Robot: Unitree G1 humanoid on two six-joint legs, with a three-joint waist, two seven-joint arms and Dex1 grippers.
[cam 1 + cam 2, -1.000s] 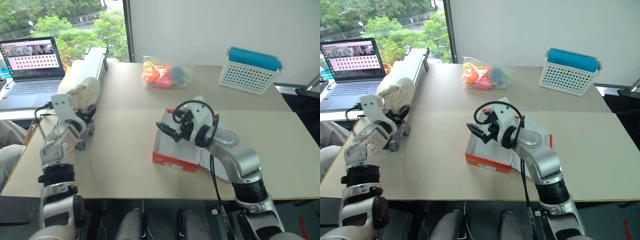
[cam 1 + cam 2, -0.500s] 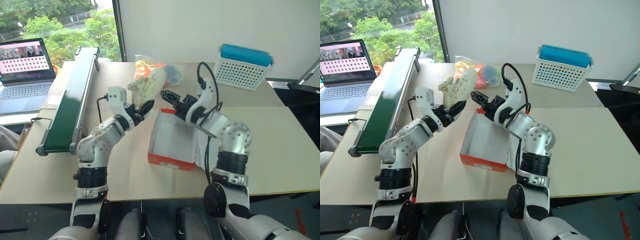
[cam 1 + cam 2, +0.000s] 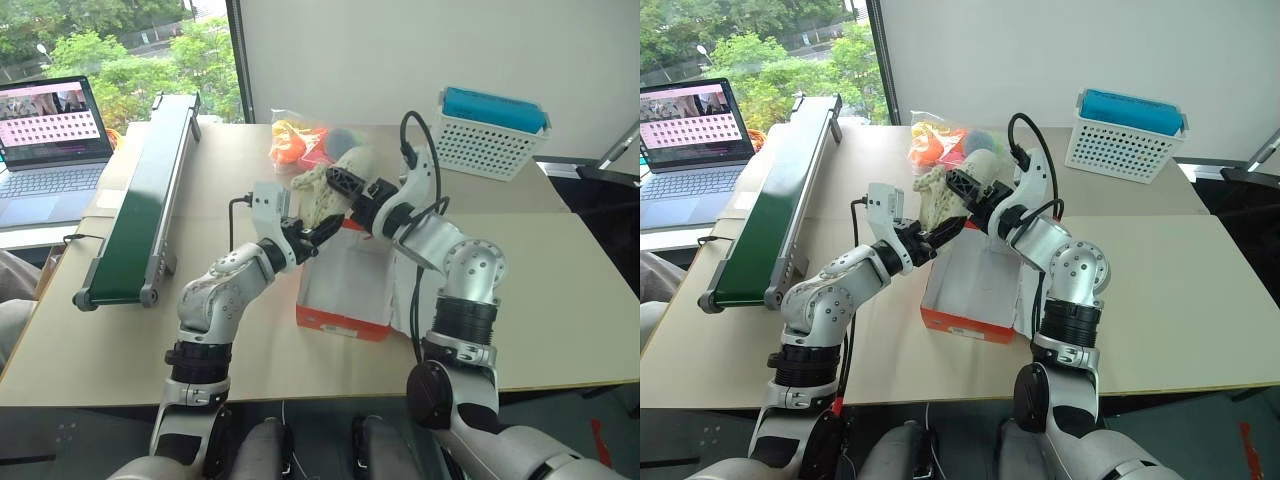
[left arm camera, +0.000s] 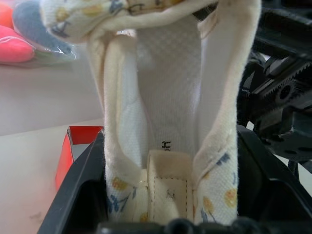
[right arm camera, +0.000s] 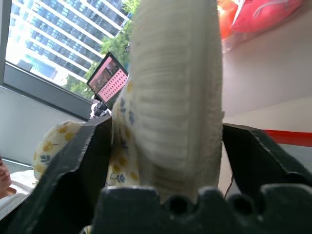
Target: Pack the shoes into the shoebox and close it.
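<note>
One cream-white shoe (image 3: 318, 188) with a flower-print upper and a plain white lining hangs above the far end of the open shoebox (image 3: 340, 322), an orange-red box that is white inside. My left gripper (image 3: 318, 228) is shut on the shoe's heel end; in the left wrist view its black fingers (image 4: 83, 185) clamp both sides of the shoe (image 4: 170, 97). My right gripper (image 3: 340, 183) reaches in from the opposite side. In the right wrist view its fingers (image 5: 92, 156) are closing on both sides of the shoe (image 5: 170, 97).
A long green conveyor belt (image 3: 140, 200) runs along the table's left side, with a laptop (image 3: 55, 130) beyond it. A clear bag of orange and pink toys (image 3: 300, 145) lies behind the grippers. A white perforated basket (image 3: 490, 140) stands at the back right.
My left arm swung right, carrying the shoe from beside the conveyor to above the shoebox. My right gripper rolled, rose off the box and began to close its fingers onto the shoe.
</note>
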